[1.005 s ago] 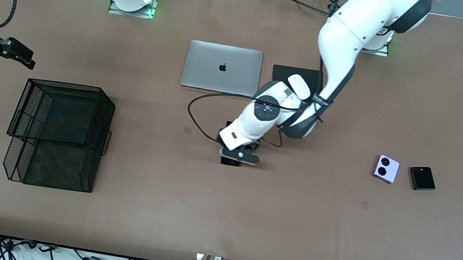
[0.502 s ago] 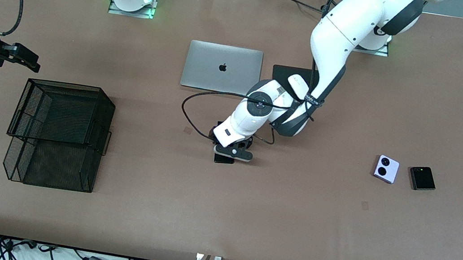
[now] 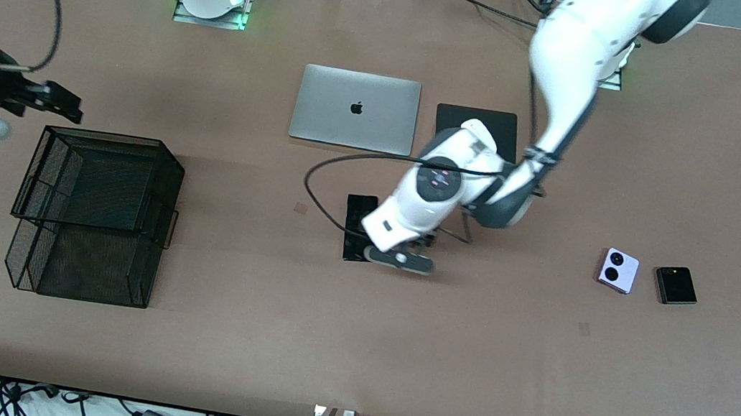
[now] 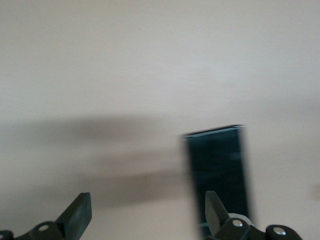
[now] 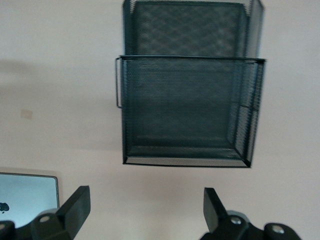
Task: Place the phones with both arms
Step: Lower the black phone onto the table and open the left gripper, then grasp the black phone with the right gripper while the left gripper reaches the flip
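The long black slab phone [image 3: 358, 227] lies flat on the table, nearer the front camera than the laptop. My left gripper [image 3: 408, 248] hovers just beside it, toward the left arm's end, open and holding nothing. In the left wrist view the phone [image 4: 217, 170] runs past one fingertip [image 4: 214, 210] and lies outside the open gripper [image 4: 147, 215]. The lilac phone [image 3: 618, 270] and the small dark square phone [image 3: 676, 285] lie side by side toward the left arm's end. My right gripper [image 3: 59, 102] is open and empty over the table beside the mesh basket; it also shows in the right wrist view [image 5: 145, 210].
A black wire-mesh basket [image 3: 91, 212] stands toward the right arm's end, and it shows in the upper middle of the right wrist view. A shut silver laptop [image 3: 355, 109] and a black mouse pad [image 3: 499, 121] with a white mouse [image 3: 474, 128] lie near the arm bases.
My left gripper has opened and let go of the black phone, then shifted off it toward the left arm's end. My right gripper has drifted along the table toward the basket.
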